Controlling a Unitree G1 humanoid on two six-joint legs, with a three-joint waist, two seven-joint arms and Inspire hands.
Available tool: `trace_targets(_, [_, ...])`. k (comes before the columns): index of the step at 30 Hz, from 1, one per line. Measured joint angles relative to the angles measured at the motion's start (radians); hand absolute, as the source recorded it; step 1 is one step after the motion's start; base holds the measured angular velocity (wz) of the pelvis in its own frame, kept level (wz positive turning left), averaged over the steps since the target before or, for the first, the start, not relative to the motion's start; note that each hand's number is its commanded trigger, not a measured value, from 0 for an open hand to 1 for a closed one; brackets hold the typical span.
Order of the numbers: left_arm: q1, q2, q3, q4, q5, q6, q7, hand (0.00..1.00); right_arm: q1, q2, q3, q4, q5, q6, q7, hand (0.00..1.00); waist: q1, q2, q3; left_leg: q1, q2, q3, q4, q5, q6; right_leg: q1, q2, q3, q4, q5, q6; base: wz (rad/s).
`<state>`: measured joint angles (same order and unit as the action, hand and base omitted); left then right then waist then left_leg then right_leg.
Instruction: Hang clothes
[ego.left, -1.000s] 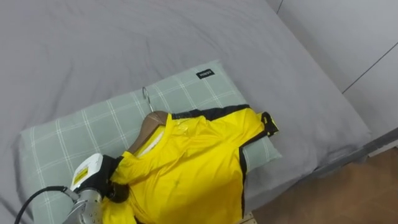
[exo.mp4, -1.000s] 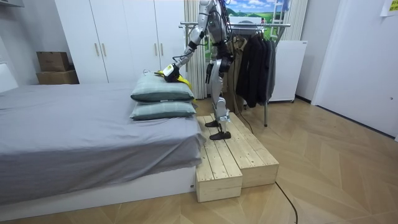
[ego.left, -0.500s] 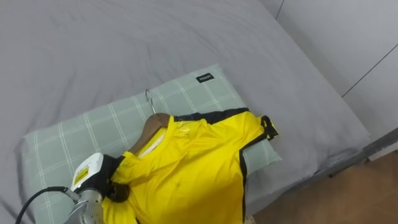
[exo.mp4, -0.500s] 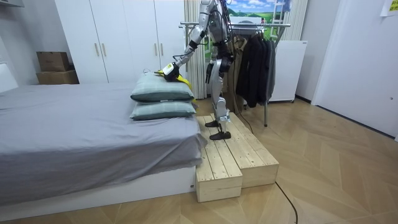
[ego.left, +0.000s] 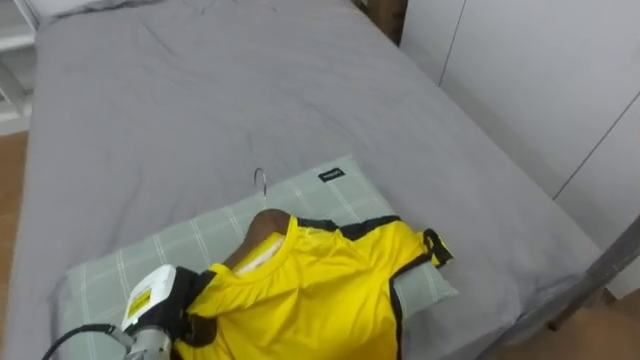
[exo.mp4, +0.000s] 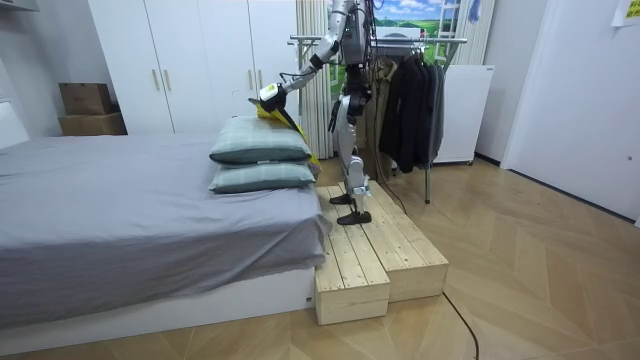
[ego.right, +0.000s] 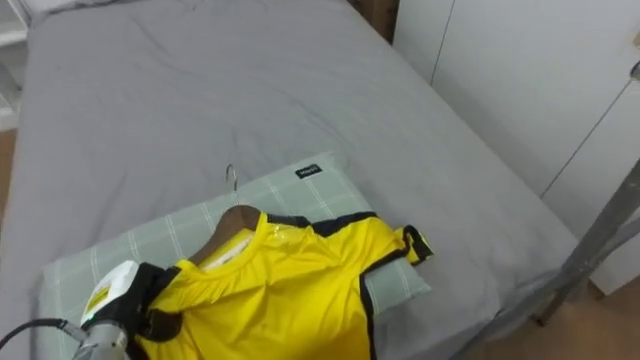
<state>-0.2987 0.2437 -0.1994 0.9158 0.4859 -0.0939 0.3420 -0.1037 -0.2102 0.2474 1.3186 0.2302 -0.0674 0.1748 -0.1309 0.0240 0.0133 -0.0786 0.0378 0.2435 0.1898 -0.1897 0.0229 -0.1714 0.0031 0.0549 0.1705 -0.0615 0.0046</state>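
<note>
Left hand (ego.left: 183, 315): I am keeping it clenched round the near shoulder of the yellow shirt (ego.left: 310, 290), pinching the cloth and, as I judge, the arm of the wooden hanger (ego.left: 256, 228) beneath. The hook (ego.left: 260, 180) is pointing toward the far edge of the top pillow (ego.left: 335, 190).

Right hand (exo.mp4: 333, 120): it is hanging low by the hip, and I cannot tell its fingers.

Change: in the room view the left hand is riding higher than half a second ago. The shirt is now lifted a little at the collar, with the rest still lying on the pillow. The eye views are showing more of the bed (ego.left: 200, 100); that shift is the camera's.

Meaning: the pickup is still under way. I am judging the carry to the clothes rail (exo.mp4: 400, 41) behind the robot as next.
</note>
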Motion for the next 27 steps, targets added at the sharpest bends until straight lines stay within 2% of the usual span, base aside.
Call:
trace_targets(2, [0.035,0.004,0.000,-0.064,0.020,-0.001,0.009,1.00,0.021,0.000,-0.036,-0.002,0.007,-0.006,-0.005,0.00,0.003,0.002,-0.0013,0.017,0.001,0.000,-0.004,0.001,-0.001,0.013,0.001,-0.002,0.000,0.000,0.000,0.00])
trace_targets(6, [0.044,0.010,0.001,-0.129,0.034,-0.001,0.043,1.00,0.038,-0.003,-0.057,-0.001,0.006,-0.006,-0.021,0.00,0.004,0.001,-0.0022,0.046,0.001,0.000,-0.013,0.001,-0.002,0.040,0.003,-0.002,-0.003,0.000,0.000,0.00])
trace_targets(8, [0.048,0.013,0.001,-0.162,0.035,-0.022,0.070,1.00,0.049,-0.003,-0.065,0.000,0.006,-0.006,-0.021,0.00,0.004,0.001,-0.0047,0.070,0.000,0.002,-0.022,0.001,-0.002,0.058,0.003,-0.001,-0.003,-0.002,0.001,0.00])
trace_targets(13, [0.062,0.013,0.001,-0.173,0.037,-0.060,0.103,1.00,0.060,-0.004,-0.071,0.001,0.006,-0.005,-0.019,0.00,0.002,-0.002,-0.0080,0.100,-0.001,0.002,-0.026,0.001,-0.002,0.089,0.003,-0.001,-0.006,-0.006,0.002,0.00])
trace_targets(20, [0.125,0.012,0.000,-0.211,0.037,-0.062,0.124,1.00,0.085,-0.003,-0.074,0.001,0.005,-0.004,-0.019,0.00,-0.001,-0.005,-0.0170,0.148,0.001,-0.005,-0.031,-0.003,-0.007,0.144,0.005,-0.003,-0.035,-0.006,0.001,0.03])
trace_targets(27, [0.145,0.012,0.000,-0.229,0.033,-0.077,0.147,1.00,0.086,-0.003,-0.095,0.001,-0.038,-0.004,-0.021,0.00,-0.001,-0.003,-0.0185,0.162,0.001,-0.005,-0.036,-0.003,-0.007,0.156,0.007,-0.002,-0.035,-0.006,0.001,0.00])
